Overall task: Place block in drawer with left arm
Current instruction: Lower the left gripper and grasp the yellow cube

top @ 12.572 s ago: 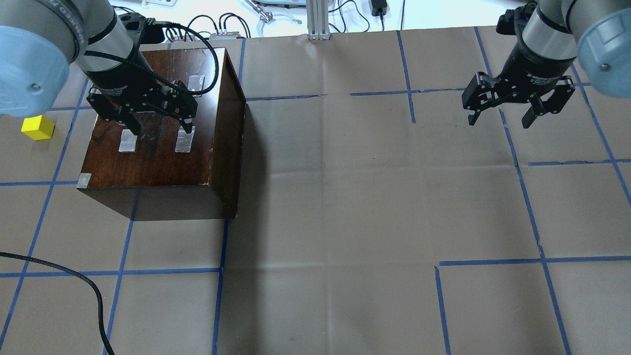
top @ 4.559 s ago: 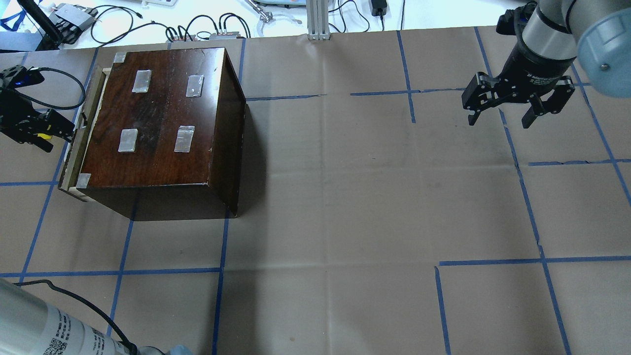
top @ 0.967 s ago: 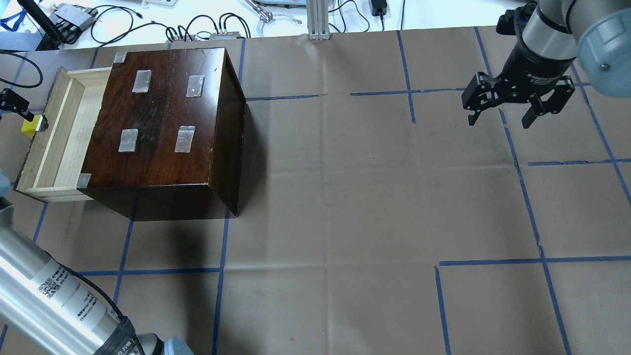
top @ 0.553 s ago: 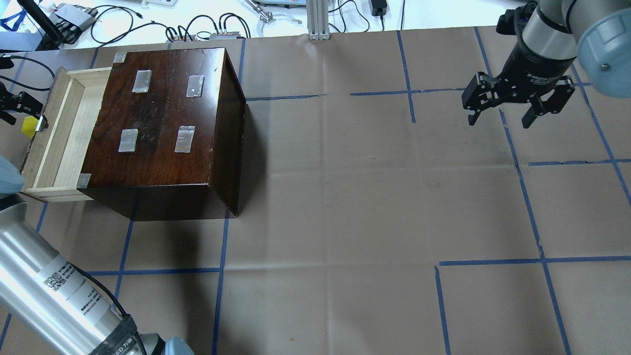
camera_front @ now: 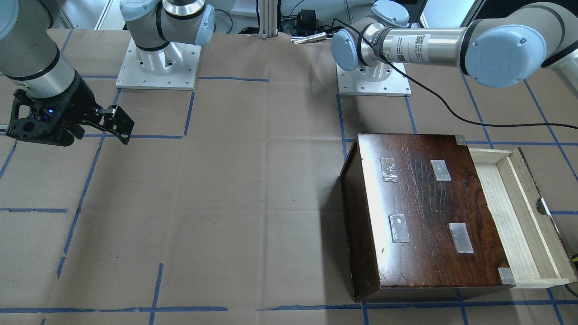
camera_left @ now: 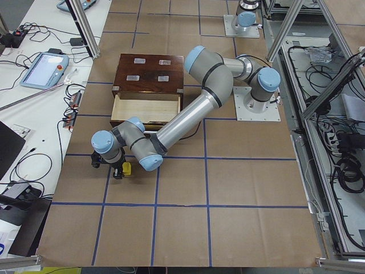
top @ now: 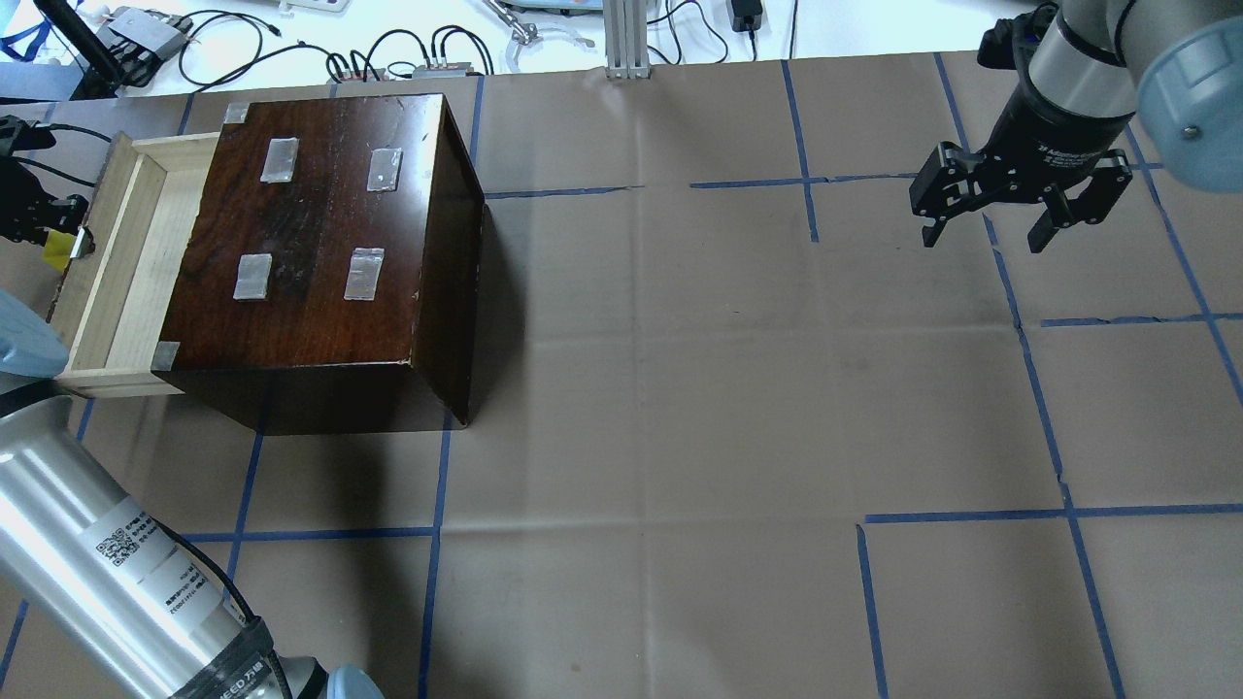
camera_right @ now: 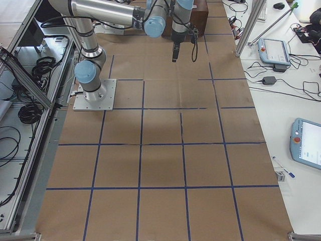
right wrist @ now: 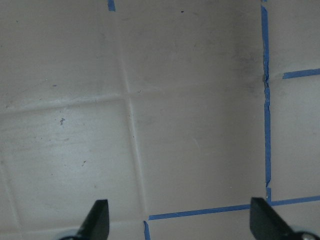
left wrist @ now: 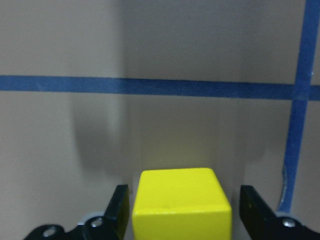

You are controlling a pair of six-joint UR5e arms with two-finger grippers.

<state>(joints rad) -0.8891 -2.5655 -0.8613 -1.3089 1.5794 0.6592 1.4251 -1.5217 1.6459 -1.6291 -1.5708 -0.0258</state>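
Note:
The yellow block point(left wrist: 181, 200) sits on the paper just outside the drawer's dark front, and shows partly in the overhead view point(top: 55, 250). My left gripper point(left wrist: 184, 197) is open and low over it, one finger on each side; a narrow gap shows at the right finger point(left wrist: 252, 207). It shows beside the block in the exterior left view point(camera_left: 117, 168). The drawer point(top: 117, 262) is pulled out of the dark-brown box point(top: 311, 223), and its pale inside is bare. My right gripper point(top: 983, 240) is open and empty, above the far right of the table.
The left arm's forearm point(top: 107, 563) crosses the near-left corner of the overhead view, with its black cable alongside. Cables and small devices point(top: 388, 49) lie beyond the table's far edge. Blue tape lines grid the brown paper.
The drawer, shut at first, stands pulled out. Over the last second my left gripper has moved in over the block, covering more of it. The right arm has not moved.

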